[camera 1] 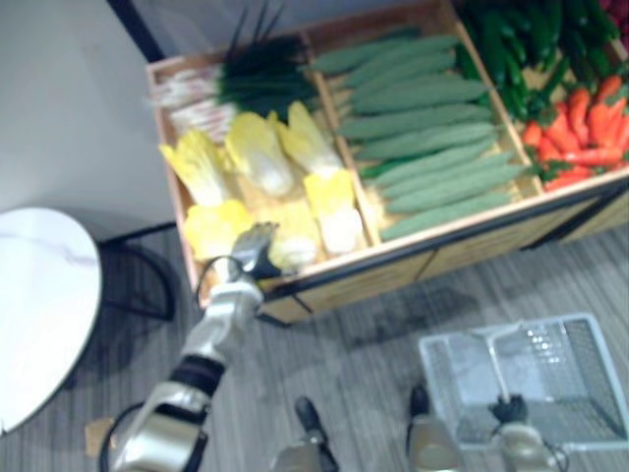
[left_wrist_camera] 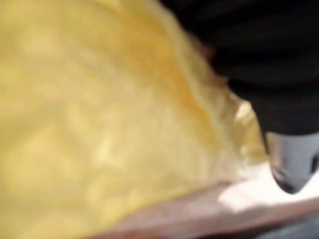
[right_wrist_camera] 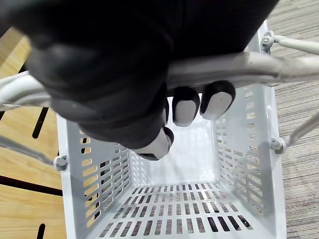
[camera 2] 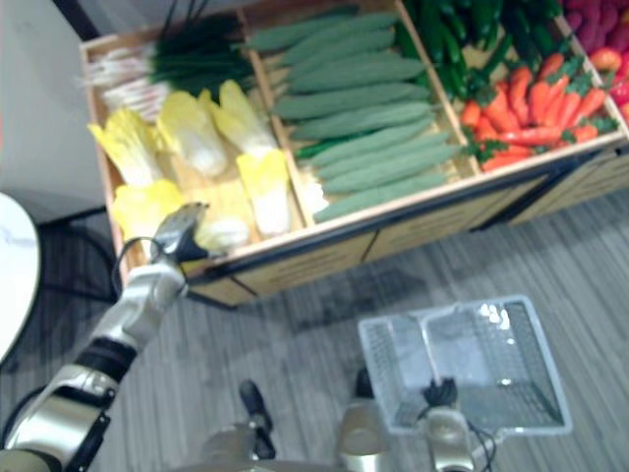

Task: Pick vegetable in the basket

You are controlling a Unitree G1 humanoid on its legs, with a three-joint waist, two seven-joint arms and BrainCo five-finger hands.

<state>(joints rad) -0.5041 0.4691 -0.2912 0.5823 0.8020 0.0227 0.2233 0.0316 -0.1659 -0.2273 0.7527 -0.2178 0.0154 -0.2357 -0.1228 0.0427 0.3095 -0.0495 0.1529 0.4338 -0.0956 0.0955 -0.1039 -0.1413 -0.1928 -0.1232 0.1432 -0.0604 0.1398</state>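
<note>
Left robot hand point(camera 1: 254, 246) on yellow cabbage point(left_wrist_camera: 99, 124), grip unclear. Right robot hand point(right_wrist_camera: 124, 74) clasps the empty basket point(right_wrist_camera: 249, 149) by its handle. 0 picked yet.

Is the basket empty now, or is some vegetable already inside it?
Empty: inside the basket are just its bare slotted floor and walls.

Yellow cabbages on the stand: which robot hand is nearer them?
Left. The left robot hand is right at the front cabbages; the right robot hand grips the basket handle, well away.
</note>
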